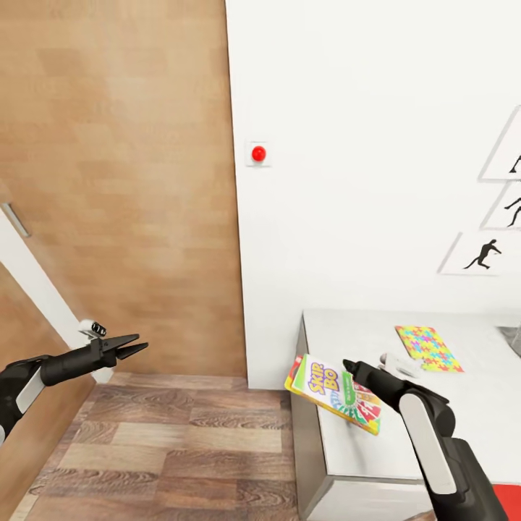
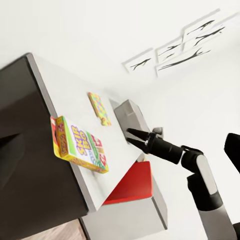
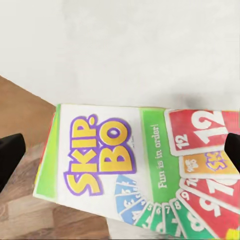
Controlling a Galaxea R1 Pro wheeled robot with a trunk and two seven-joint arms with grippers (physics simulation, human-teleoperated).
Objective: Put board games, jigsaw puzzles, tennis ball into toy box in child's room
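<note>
A board game box printed "Skip-Bo" (image 1: 334, 394) (image 2: 82, 148) (image 3: 115, 155) lies on the near left corner of the white table (image 1: 340, 456) (image 2: 60, 90), partly overhanging the edge. Its red and yellow side panel shows. My right gripper (image 1: 352, 367) (image 2: 131, 132) hovers just above the box, open, its fingers (image 3: 10, 157) wide apart on either side of it. A bright jigsaw puzzle (image 1: 428, 349) (image 2: 99, 108) rests flat farther back on the table. The grey toy box (image 1: 512, 340) (image 2: 131, 114) stands beyond it. My left gripper (image 1: 134, 346) hangs open over the floor, holding nothing.
A wooden door (image 1: 116, 181) fills the left. The white wall (image 1: 376, 145) carries a red button (image 1: 258, 153) and black silhouette pictures (image 1: 483, 255). A red seat (image 2: 131, 182) stands by the table's near side. Wood-plank floor (image 1: 181, 449) lies between my left arm and the table.
</note>
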